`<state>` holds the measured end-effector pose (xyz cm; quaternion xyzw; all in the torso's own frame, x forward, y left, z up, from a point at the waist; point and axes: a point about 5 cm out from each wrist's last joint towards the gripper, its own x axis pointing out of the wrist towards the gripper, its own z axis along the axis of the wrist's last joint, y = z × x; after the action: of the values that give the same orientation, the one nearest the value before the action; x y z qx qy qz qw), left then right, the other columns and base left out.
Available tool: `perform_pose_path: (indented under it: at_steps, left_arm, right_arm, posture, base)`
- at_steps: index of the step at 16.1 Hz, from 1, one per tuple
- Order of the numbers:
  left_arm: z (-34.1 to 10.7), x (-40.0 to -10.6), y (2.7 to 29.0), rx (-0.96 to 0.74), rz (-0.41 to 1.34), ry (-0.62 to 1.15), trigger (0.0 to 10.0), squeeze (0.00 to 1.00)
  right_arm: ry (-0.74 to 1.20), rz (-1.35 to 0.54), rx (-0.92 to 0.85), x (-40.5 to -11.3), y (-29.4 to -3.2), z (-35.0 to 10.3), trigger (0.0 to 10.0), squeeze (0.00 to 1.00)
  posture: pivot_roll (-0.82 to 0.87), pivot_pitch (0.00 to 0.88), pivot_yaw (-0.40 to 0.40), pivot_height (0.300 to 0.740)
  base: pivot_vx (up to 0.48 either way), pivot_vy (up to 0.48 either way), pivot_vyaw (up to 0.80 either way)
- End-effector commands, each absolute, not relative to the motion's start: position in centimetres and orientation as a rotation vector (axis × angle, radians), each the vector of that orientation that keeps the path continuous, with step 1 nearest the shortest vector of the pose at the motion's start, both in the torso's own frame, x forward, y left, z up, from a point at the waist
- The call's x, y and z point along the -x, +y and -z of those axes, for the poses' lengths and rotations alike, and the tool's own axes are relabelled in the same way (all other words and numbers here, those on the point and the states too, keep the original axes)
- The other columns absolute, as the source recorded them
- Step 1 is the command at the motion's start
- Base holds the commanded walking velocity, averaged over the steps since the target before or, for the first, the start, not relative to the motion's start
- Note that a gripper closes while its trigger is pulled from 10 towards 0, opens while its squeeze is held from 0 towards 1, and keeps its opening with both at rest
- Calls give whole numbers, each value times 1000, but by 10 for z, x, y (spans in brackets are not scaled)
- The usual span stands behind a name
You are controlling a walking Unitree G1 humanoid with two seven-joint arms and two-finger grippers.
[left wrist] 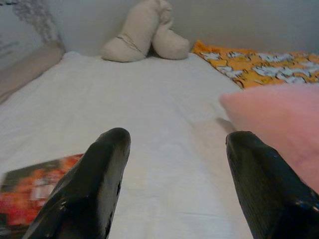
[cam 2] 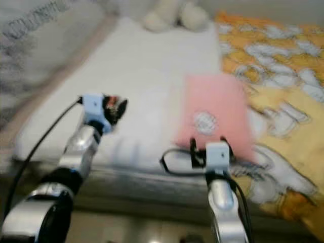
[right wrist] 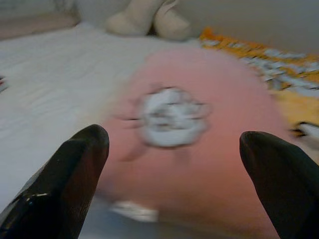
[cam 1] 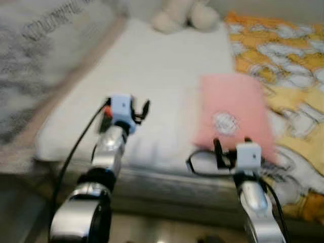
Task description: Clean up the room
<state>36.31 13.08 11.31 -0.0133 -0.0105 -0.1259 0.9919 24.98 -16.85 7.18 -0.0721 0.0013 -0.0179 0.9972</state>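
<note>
A pink pillow (cam 1: 233, 109) with a white round patch lies on the bed's white sheet (cam 1: 152, 71), close to the front edge. My right gripper (right wrist: 174, 184) is open at the pillow's near edge, its fingers spread to either side of the patch, not touching it. My left gripper (left wrist: 174, 184) is open low over the sheet at the front left, with nothing between its fingers. A small red-orange printed item (left wrist: 35, 191) lies flat on the sheet just beside the left fingers. A beige plush toy (cam 1: 185, 15) rests at the far end.
An orange patterned blanket (cam 1: 283, 50) covers the bed's right side. A grey patterned fabric (cam 1: 35, 45) with a beige border runs along the left. The mattress front edge (cam 1: 167, 182) is just below both grippers.
</note>
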Motion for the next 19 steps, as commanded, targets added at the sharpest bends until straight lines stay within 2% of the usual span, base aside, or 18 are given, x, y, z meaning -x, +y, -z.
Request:
perform_pose_path:
  at_steps: [1, 2, 5, 6, 7, 8, 12, 14, 17, 19]
  left_arm:
    - [-106, -362, 124, 9, 247, 25, 10000, 0]
    - [-103, -362, 123, 6, 237, 44, 10000, 1000]
    - [-103, -357, 114, 22, 297, 8, 10000, 1000]
    - [-103, -356, 113, 56, 292, 8, 10000, 1000]
    - [-101, -355, 113, 105, 277, 16, 10000, 1000]
    - [-100, -355, 111, 108, 274, 16, 10000, 0]
    - [-99, -353, 111, 112, 265, 14, 10000, 0]
    - [-97, -352, 117, 93, 246, 12, 10000, 0]
    - [-103, -351, 110, 103, 335, -27, 10000, 0]
    - [-108, -352, 107, 129, 363, -44, 10000, 0]
  right_arm:
    - [-2, 58, 167, -247, -176, -71, 10000, 0]
    - [-42, 50, 132, -245, -176, -75, 10000, 1000]
    - [-17, 37, 161, -245, -177, -72, 10000, 1000]
    - [-41, 5, 171, -245, -173, -74, 10000, 0]
    - [-55, -10, 172, -245, -170, -76, 10000, 0]
    - [-57, -8, 163, -246, -169, -77, 10000, 0]
    - [-52, -2, 151, -246, -173, -75, 10000, 0]
    - [-33, 8, 149, -244, -178, -71, 10000, 0]
    - [-30, 3, 153, -243, -176, -70, 10000, 0]
    - [-20, 10, 130, -244, -175, -69, 10000, 0]
  posture:
    - [-157, 0, 86, 711]
    - [-156, 0, 80, 711]
    - [-151, 0, 67, 711]
    - [-151, 0, 65, 711]
    - [-151, 0, 65, 711]
    - [-154, 0, 58, 711]
    - [-151, 0, 54, 711]
    - [-145, 0, 56, 711]
    - [-140, 0, 57, 711]
    - [-139, 0, 58, 711]
  base:
    - [0, 0, 0]
    - [0, 0, 0]
    - [0, 0, 0]
    - [0, -439, 0]
    - [277, -386, 0]
    - [319, -356, 0]
    - [317, -355, 0]
    - [204, 0, 0]
    - [92, 0, 0]
    - [480, 0, -750]
